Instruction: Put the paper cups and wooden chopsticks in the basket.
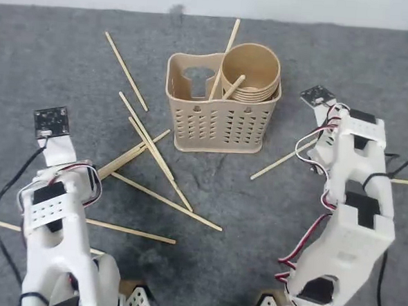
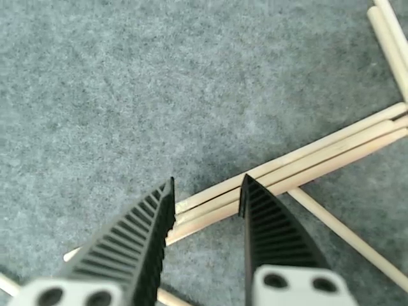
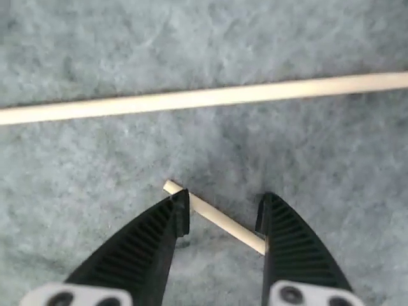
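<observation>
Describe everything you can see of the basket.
The basket is tan, plastic-looking and roughly rectangular with rounded corners. Rows of small slots pierce its lower walls, and a handle cutout shows in the far wall. It stands upright on the grey mat. A stack of paper cups fills its right side in the high view, and two chopsticks lean inside, one poking well above the rim.

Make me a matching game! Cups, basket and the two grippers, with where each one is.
1 paper cups
2 basket
3 left gripper
4 right gripper

A open over a bundle of chopsticks
B upright on the grey mat
C stacked in one compartment
D open astride a single chopstick

Pairs: 1-C, 2-B, 3-A, 4-D
</observation>
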